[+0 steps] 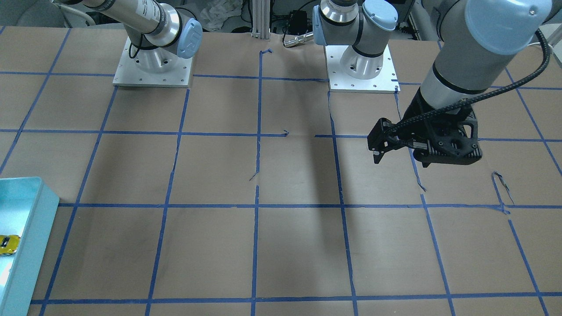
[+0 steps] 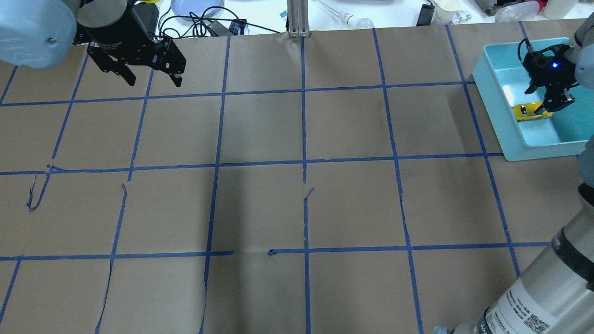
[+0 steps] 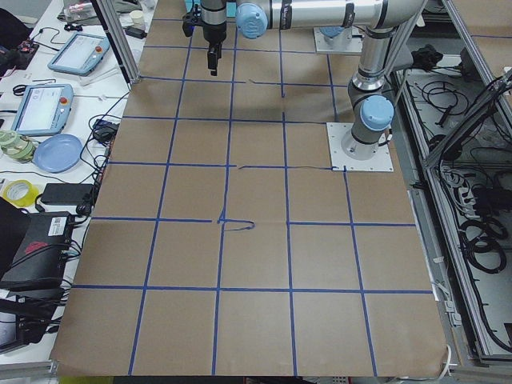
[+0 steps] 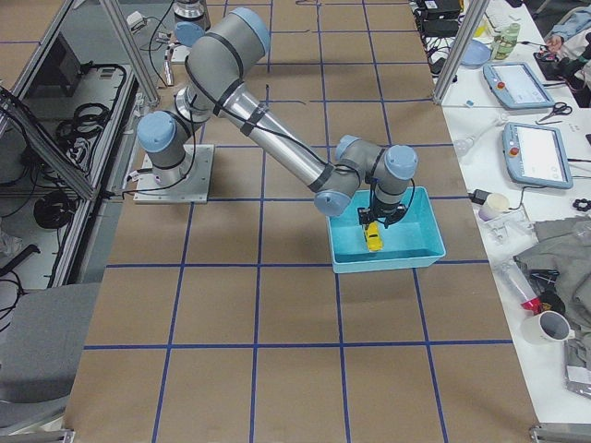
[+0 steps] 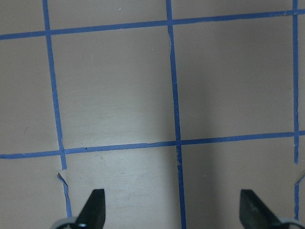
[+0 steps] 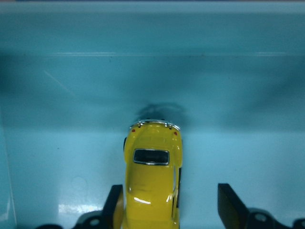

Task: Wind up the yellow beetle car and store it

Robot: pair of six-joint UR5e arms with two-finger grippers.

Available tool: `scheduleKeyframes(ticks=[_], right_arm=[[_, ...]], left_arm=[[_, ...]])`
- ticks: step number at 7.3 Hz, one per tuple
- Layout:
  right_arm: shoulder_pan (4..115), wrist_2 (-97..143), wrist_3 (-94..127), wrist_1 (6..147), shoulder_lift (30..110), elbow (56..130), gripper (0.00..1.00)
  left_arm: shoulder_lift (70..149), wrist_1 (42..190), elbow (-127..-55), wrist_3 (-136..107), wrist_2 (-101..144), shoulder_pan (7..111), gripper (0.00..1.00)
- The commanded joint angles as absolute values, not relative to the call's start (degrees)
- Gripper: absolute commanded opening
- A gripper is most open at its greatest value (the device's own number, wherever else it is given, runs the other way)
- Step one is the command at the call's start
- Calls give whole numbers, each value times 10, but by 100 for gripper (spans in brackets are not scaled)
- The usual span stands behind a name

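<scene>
Right gripper (image 6: pixel 170 191) half open inside the bin (image 2: pixel 533 150), holding nothing. Table (image 2: pixel 352 204) has a blue tape grid. Overhead view: teal bin at table's 2 o'clock. Left gripper (image 2: pixel 155 83) wide open above table at 10 o'clock, nothing in it. Yellow car (image 6: pixel 151 181) upright on bin floor, between right gripper's jaws, unclamped.

- The left arm (image 2: pixel 32 23) reaches toward 10 o'clock in the overhead view. The left gripper (image 2: pixel 154 82) hangs in the air, pointing straight down, jaws wide apart and holding nothing.
- The right arm (image 4: pixel 277 138) stretches far out toward 2 o'clock. The right gripper (image 2: pixel 542 98) points down, held low, jaws apart.
</scene>
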State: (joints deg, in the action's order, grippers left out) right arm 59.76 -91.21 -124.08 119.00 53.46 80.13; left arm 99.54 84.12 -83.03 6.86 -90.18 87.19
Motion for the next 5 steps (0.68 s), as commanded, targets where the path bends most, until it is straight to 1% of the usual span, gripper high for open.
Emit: scheduleKeyframes(ticks=[1, 2, 3, 5], right_arm=[[604, -904, -1174, 1101, 599, 800, 100], [624, -853, -1086, 1040, 649, 801, 100], [668, -839, -979, 1011, 683, 802, 100], [791, -845, -824, 996, 707, 803, 100]], left_arm=[[995, 841, -830, 69, -902, 872, 100], [995, 841, -830, 69, -902, 872, 100], [995, 841, -830, 69, -902, 872, 100], [995, 841, -830, 69, -902, 872, 100]])
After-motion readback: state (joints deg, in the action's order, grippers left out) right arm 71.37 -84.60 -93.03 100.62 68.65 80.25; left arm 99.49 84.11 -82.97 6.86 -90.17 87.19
